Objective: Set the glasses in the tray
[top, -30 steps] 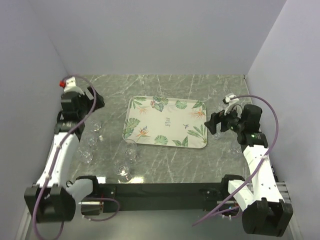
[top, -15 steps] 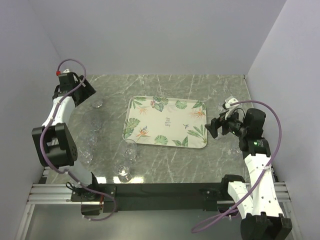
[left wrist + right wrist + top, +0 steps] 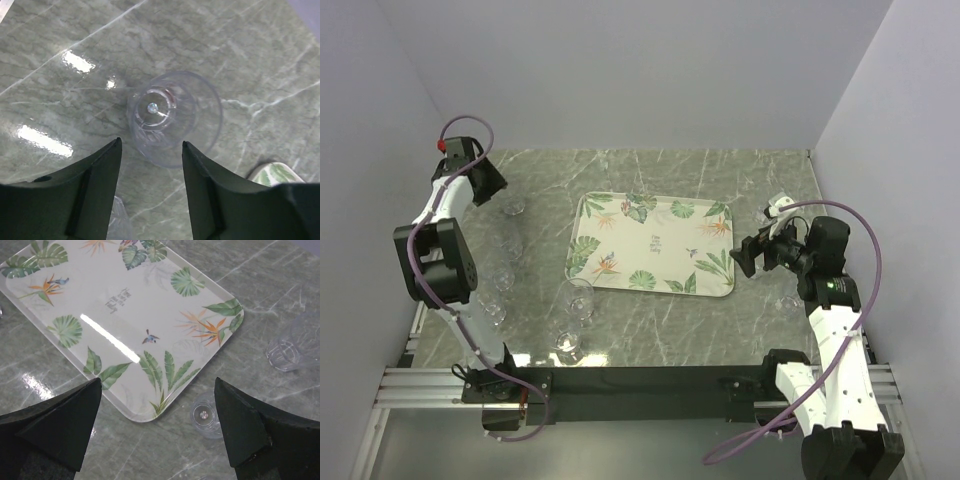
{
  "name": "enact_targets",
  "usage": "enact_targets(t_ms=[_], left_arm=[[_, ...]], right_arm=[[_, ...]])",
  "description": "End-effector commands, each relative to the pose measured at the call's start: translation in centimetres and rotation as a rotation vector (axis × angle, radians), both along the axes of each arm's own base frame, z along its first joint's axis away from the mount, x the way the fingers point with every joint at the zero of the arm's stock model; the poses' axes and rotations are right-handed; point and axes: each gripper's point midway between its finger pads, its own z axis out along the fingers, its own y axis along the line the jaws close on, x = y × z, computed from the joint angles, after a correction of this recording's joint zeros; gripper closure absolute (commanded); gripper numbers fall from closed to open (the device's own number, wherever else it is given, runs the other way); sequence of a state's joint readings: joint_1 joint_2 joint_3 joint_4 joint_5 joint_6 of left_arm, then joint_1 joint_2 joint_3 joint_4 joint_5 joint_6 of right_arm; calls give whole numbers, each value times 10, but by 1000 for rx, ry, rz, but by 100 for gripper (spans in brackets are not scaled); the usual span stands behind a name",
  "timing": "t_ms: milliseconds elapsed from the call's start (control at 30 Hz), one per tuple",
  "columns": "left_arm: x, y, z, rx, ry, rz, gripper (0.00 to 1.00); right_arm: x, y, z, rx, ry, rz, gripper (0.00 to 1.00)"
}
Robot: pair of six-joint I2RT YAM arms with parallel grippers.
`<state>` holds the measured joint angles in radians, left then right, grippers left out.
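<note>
I see my left gripper part-open over a glass; right gripper gapes wide above the tray

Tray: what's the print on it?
The tray is cream-white with green tropical leaves and orange flowers, clearest in the right wrist view.

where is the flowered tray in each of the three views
top external: the tray lies mid-table, between the two arms.
left wrist: only one leafy corner of the tray shows, at the lower right edge.
right wrist: the tray fills the upper left and centre.
shared landmark: the veined grey-green table under it in all three.
</note>
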<state>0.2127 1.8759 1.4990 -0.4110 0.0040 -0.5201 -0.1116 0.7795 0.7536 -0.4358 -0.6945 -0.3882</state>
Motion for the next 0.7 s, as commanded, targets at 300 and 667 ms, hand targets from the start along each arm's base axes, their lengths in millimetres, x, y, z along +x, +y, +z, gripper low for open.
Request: enact_targets(t_ms=[300, 667], left_arm=[[14, 15, -27, 30, 70, 46, 65], [16, 2, 10, 39, -55, -13, 100]], right_arm=[[7, -5, 5, -20, -18, -20, 0], [8, -6, 3, -13, -9, -20, 0]])
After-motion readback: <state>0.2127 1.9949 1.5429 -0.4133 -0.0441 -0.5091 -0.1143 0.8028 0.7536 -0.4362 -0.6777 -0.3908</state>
